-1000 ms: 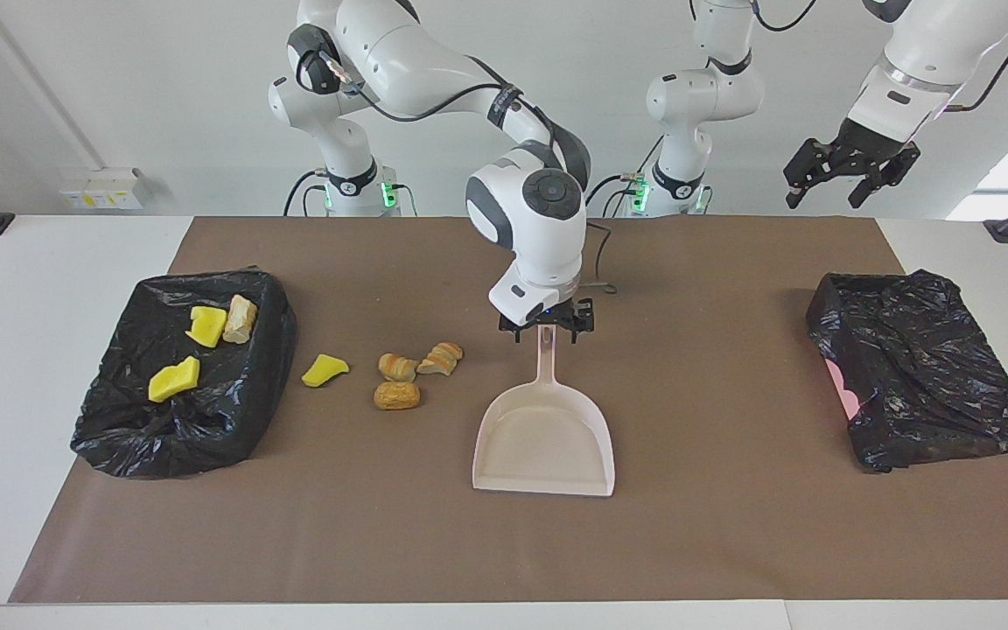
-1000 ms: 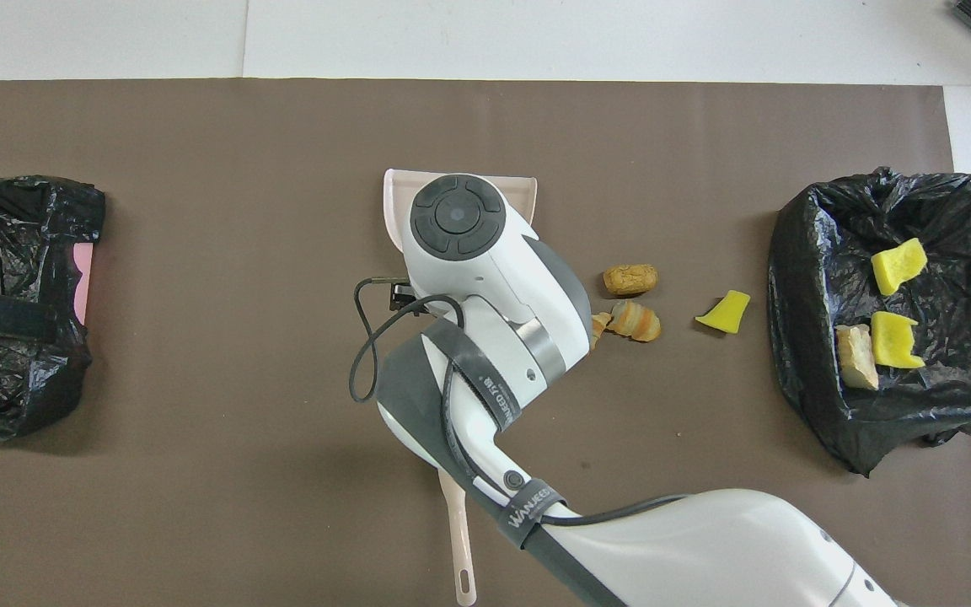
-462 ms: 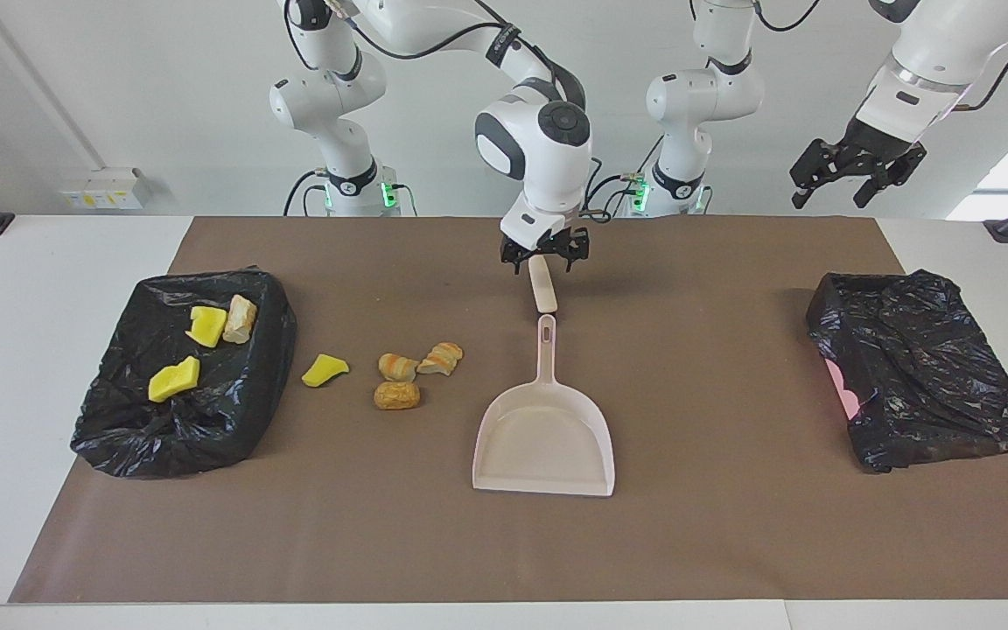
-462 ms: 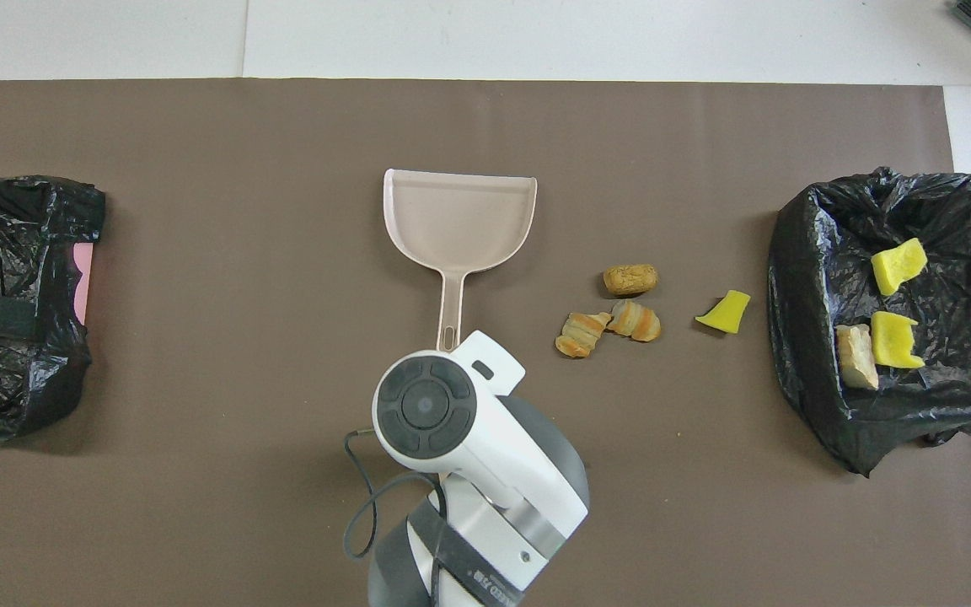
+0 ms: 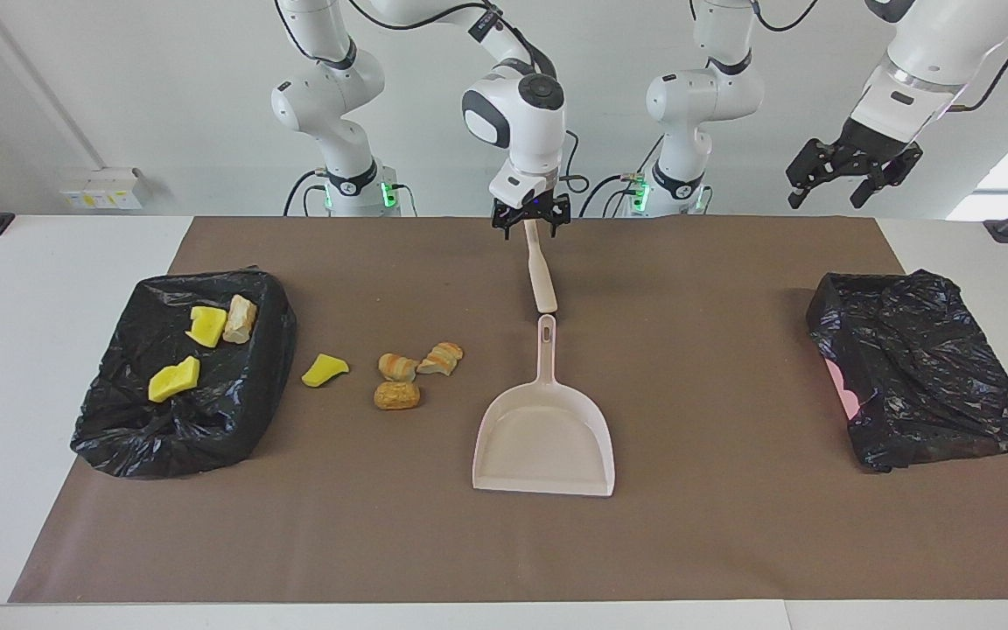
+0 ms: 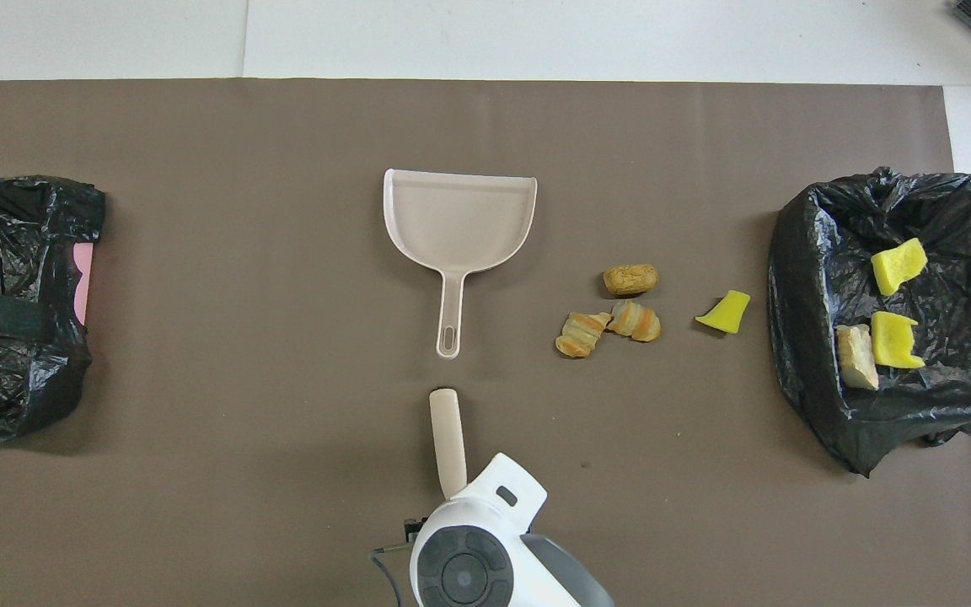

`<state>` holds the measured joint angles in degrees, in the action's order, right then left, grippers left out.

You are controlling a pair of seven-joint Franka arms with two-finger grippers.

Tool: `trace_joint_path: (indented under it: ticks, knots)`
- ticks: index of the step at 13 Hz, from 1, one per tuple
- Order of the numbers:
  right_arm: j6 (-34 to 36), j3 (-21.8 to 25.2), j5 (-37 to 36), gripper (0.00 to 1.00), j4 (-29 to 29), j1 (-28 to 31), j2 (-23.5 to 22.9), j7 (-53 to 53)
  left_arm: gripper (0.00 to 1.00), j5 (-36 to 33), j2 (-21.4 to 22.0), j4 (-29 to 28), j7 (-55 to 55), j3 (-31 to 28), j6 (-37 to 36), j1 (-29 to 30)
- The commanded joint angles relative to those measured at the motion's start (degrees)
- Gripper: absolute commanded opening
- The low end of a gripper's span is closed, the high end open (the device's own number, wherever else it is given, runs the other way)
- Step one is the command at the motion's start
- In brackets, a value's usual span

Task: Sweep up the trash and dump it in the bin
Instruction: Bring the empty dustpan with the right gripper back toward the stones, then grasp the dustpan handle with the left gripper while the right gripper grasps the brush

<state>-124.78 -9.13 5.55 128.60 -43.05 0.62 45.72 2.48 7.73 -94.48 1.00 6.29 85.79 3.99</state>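
Brush pickup pending: right gripper (image 5: 530,220) over brush (image 5: 541,278), fingers apart; left gripper (image 5: 854,171) waits, fingers apart; next, clamp handle.

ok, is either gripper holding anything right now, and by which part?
The left gripper holds nothing and waits raised. The right gripper is at the brush's end nearer the robots; it does not grip it.

Robot lab: two Franka arms (image 5: 513,96), bare white walls, brown mat (image 5: 714,350).

Trash (image 5: 399,378) between dustpan (image 5: 544,442) and bin (image 5: 185,372)
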Motion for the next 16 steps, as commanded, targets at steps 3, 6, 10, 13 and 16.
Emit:
trace_joint_path:
  ticks: [3, 6, 10, 13, 16]
  knots:
    - [-2.9, 0.1, 2.8, 1.00, 4.9, -2.4, 2.5, 0.6, 1.00, -0.5, -2.3, -0.7, 0.7, -0.2, 11.0, -3.1]
    - [-4.0, 0.1, 2.8, 0.99, 4.9, -3.4, 1.1, 0.6, 1.00, -0.5, -6.5, -0.5, 7.1, -0.2, 17.7, -7.0]
    - [-7.4, 0.2, 2.8, 0.85, 4.5, -4.1, -1.2, 0.2, 1.00, -0.5, -11.4, 0.1, 12.3, -0.2, 23.2, -12.8]
    - [-7.2, 0.2, 2.7, 0.38, 4.2, -3.6, -1.6, -0.2, 1.00, -1.2, -16.9, 1.0, 17.0, -0.2, 26.8, -18.3]
    - [-6.1, 0.2, 2.7, 0.00, 2.8, -2.8, -2.4, 1.0, 1.00, -0.9, -18.3, 1.4, 19.3, -0.1, 27.5, -21.5]
